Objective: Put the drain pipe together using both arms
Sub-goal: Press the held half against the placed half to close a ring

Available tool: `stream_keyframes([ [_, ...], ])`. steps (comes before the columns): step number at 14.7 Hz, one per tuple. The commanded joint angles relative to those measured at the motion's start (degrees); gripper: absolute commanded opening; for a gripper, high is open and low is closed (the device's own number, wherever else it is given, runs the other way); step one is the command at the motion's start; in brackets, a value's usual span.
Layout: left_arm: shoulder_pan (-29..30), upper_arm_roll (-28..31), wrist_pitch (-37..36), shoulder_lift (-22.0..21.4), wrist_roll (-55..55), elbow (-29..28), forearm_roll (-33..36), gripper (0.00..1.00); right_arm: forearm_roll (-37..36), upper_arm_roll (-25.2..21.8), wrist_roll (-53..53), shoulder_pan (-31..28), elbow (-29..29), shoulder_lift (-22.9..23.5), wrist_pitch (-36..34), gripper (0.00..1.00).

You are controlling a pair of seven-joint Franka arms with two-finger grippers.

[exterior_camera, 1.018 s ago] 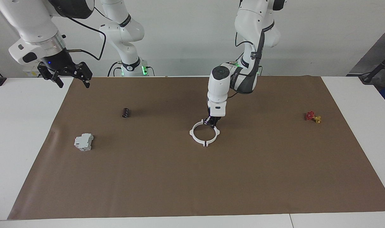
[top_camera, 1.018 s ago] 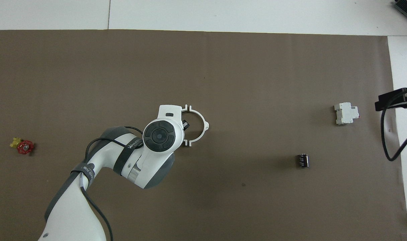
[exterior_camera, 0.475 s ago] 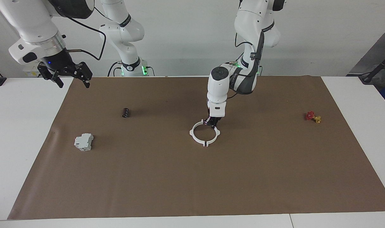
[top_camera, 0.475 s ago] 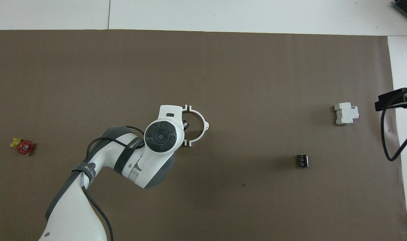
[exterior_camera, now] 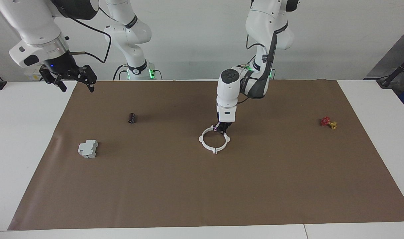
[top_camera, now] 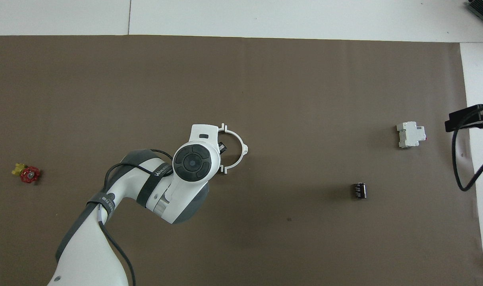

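Note:
The drain pipe's two white half-rings lie together as a ring (exterior_camera: 207,145) on the middle of the brown mat. My left gripper (exterior_camera: 221,127) is down on the part of the rim nearest the robots, on the half toward the left arm's end, and looks shut on it. In the overhead view one black finger (top_camera: 221,147) shows inside the ring (top_camera: 241,143). The left hand hides the held half there. My right gripper (exterior_camera: 75,87) is open and empty, waiting raised over the mat's edge at the right arm's end. It also shows in the overhead view (top_camera: 470,119).
A grey-white boxy block (exterior_camera: 88,148) (top_camera: 411,134) and a small black cylinder (exterior_camera: 132,118) (top_camera: 359,190) lie toward the right arm's end. A small red and yellow part (exterior_camera: 328,122) (top_camera: 27,173) lies toward the left arm's end.
My left gripper has shifted slightly toward the right arm's end, nudging the held half-ring with it. The right arm has not moved.

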Motion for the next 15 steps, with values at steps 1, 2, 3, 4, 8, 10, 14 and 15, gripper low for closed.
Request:
stream_keyframes([
  [1,-0.93,0.7,0.56,0.86,-1.48,0.78,1.26,0.0,0.02,0.11,-1.47,-0.25,-0.76,-0.79,0.51,1.0],
  [2,-0.93,0.7,0.56,0.86,-1.48,0.78,1.26,0.0,0.02,0.11,-1.47,-0.25,-0.76,-0.79,0.51,1.0],
  [3,-0.84,0.7,0.56,0.86,-1.48,0.78,1.26,0.0,0.02,0.11,-1.47,-0.34,-0.76,-0.79,0.51,1.0],
  [4,-0.84,0.7,0.56,0.86,-1.48,0.78,1.26,0.0,0.02,0.11,-1.47,-0.34,-0.76,-0.79,0.51,1.0],
  [8,-0.84,0.7,0.47,0.86,-1.39,0.78,1.35,0.5,0.02,0.11,-1.47,-0.25,-0.76,-0.79,0.51,1.0],
  [10,-0.84,0.7,0.55,0.86,-1.39,0.69,1.35,1.0,0.02,0.11,-1.47,-0.34,-0.76,-0.79,0.51,1.0],
  [14,-0.66,0.7,0.73,0.86,-1.04,0.34,1.35,1.0,0.02,0.11,-1.47,-0.34,-0.76,-0.79,0.51,1.0],
  [15,-0.66,0.7,0.82,0.86,-1.04,0.34,1.35,1.0,0.02,0.11,-1.47,-0.34,-0.76,-0.79,0.51,1.0],
])
